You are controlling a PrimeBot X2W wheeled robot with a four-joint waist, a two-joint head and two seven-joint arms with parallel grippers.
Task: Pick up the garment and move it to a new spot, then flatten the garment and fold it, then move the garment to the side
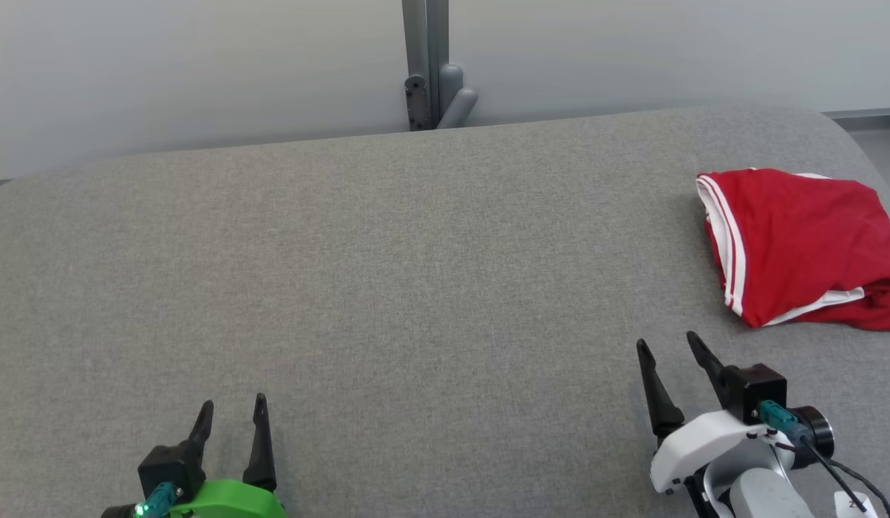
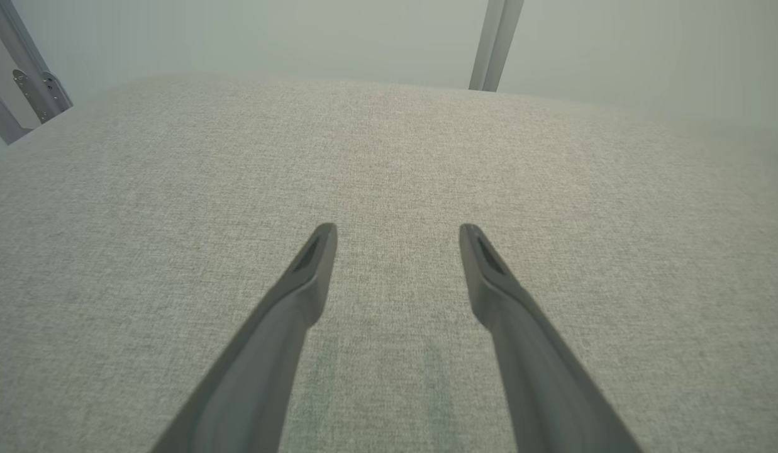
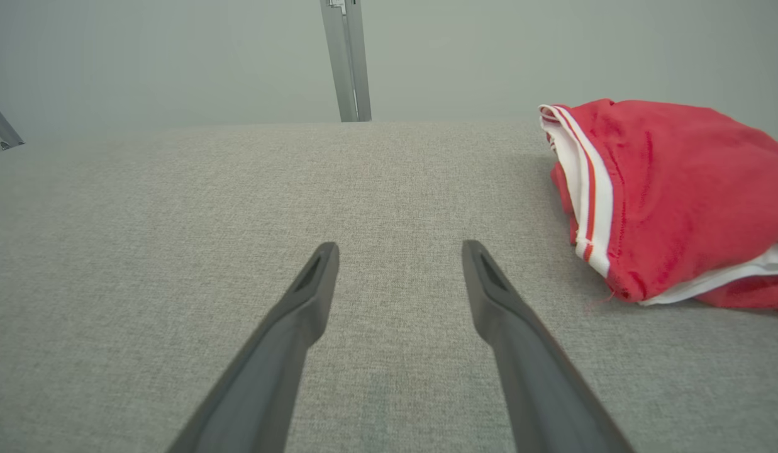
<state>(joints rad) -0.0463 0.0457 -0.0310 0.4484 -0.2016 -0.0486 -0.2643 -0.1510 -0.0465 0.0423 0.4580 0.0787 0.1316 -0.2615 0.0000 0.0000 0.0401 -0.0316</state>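
Note:
The garment (image 1: 804, 244) is red with white stripes and trim, folded into a compact bundle at the right side of the grey fabric surface (image 1: 416, 288). In the right wrist view the garment (image 3: 665, 195) lies ahead and to the right of the fingers, apart from them. My right gripper (image 1: 668, 345) hovers open near the front right, a short way below and left of the garment, holding nothing. My left gripper (image 1: 232, 403) stands open at the front left, far from the garment. Both pairs of fingers (image 2: 313, 264) (image 3: 313, 277) point over bare fabric.
A grey metal post with a bracket (image 1: 427, 72) rises behind the surface's far edge, against a pale wall. The surface's rounded far right corner (image 1: 833, 119) lies just beyond the garment. Another bracket (image 2: 39, 91) shows at the left in the left wrist view.

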